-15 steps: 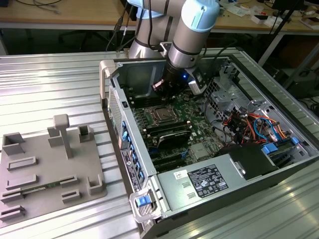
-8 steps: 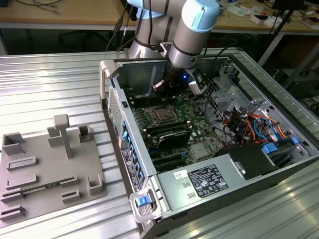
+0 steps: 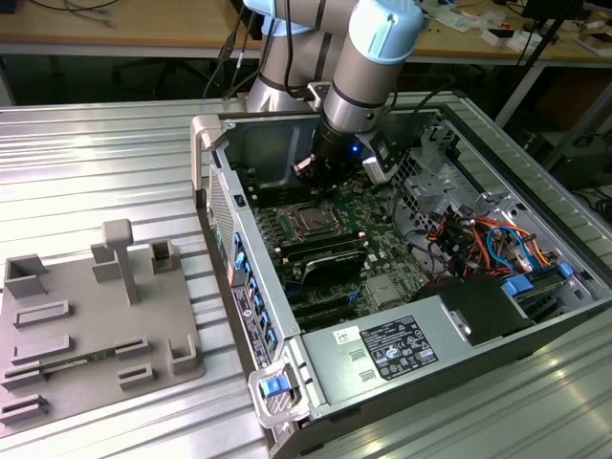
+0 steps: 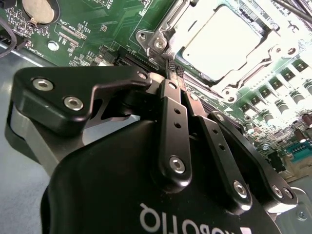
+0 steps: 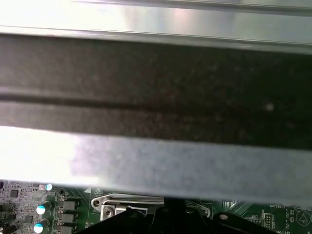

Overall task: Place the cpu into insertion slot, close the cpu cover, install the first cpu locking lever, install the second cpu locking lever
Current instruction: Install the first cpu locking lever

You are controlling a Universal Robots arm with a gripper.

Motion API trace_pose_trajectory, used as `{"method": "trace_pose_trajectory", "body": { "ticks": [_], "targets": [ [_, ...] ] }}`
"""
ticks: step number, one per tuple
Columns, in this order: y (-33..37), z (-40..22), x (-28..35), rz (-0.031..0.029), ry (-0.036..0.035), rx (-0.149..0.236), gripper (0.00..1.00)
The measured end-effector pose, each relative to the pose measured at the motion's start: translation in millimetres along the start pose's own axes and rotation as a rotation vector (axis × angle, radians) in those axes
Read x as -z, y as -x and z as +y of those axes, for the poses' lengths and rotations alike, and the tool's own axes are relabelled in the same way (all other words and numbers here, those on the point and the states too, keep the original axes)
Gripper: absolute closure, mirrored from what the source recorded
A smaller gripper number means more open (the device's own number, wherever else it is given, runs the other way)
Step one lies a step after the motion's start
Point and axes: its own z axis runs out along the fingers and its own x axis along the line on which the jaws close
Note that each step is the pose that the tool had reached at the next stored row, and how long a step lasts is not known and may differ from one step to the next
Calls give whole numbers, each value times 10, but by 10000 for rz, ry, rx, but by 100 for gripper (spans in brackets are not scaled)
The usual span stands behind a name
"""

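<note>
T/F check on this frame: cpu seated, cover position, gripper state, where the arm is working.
1. The cpu sits in its socket. True.
2. The cpu cover stands upright, swung open. False: it lies flat around the cpu.
3. The gripper is shut, fingertips close beside the cover. True.
4. The gripper is over the grey fixture plate outside the computer case. False: it is inside the case, above the green board.
</note>
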Motion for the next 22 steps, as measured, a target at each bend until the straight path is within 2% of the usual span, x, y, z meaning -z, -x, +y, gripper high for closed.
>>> {"method": "trace_pose_trajectory", "body": {
  "ticks": [7,16,22],
  "targets": [
    [0,-4,-16,3,-4,-3,89],
    [1,-9,-77,2,-2,-5,89],
    [2,-5,-50,-6,19,-5,89]
  ]
}}
